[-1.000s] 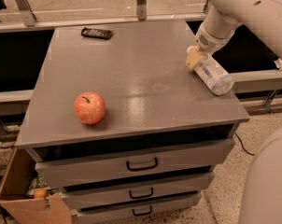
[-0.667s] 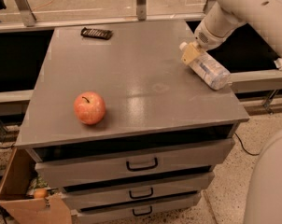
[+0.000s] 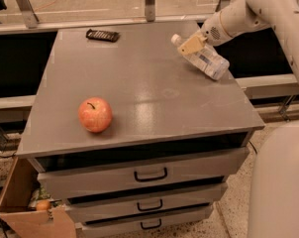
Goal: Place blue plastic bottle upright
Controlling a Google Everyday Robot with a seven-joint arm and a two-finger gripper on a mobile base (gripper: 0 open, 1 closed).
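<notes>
mid-righting at the right rear of the grey cabinet top (image 3: 139,83), my tan two-finger gripper (image 3: 191,44) clamps the tilted clear blue-labelled plastic bottle (image 3: 210,64) near its white cap (image 3: 175,37); next, its base must swing down.

Occlusions at desk (image 3: 139,83) back-right
gripper (image 3: 191,44) clamps and hides the neck of the blue plastic bottle (image 3: 208,62); label print too small to read; arm (image 3: 268,4) cut off top-right.

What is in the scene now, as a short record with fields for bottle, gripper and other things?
surface: grey table with drawers
bottle: blue plastic bottle, tilted, cap toward rear left, not upright
gripper: gripper shut on the bottle near its cap, over the table's right rear
others: apple front left; black object rear left
</notes>
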